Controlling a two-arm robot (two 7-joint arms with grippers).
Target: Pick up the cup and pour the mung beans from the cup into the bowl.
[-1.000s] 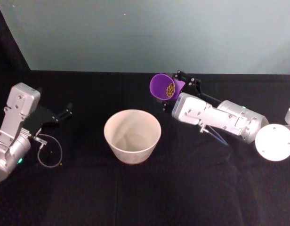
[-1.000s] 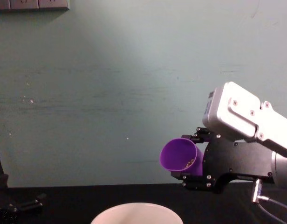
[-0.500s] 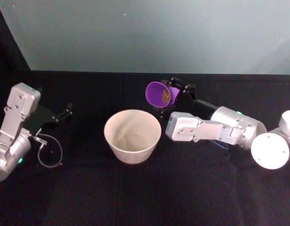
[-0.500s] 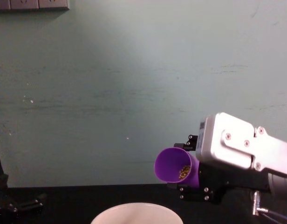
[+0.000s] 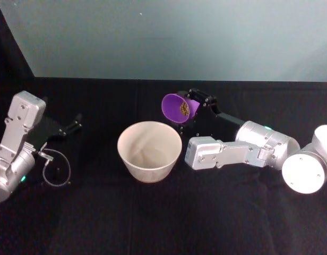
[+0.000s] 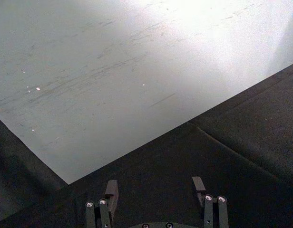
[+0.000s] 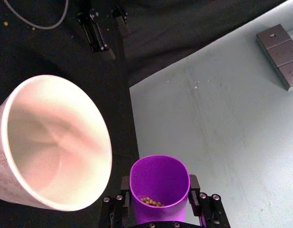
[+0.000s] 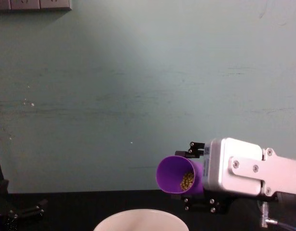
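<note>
Right gripper [image 5: 192, 109] is clamped on the purple cup [image 5: 171, 106], a finger on each side of its body, holding it in the air tipped almost onto its side, mouth facing left. The cup hangs higher than the pale bowl [image 5: 149, 167], by the bowl's far-right rim. Mung beans [image 5: 182, 109] lie heaped on the low side inside the cup. The bowl stands upright mid-table on the black cloth [image 5: 153, 223]. Left gripper [image 6: 155, 187] sits parked at far left, fingers apart and gripping nothing, a looped cable [image 5: 56, 172] near its arm
</note>
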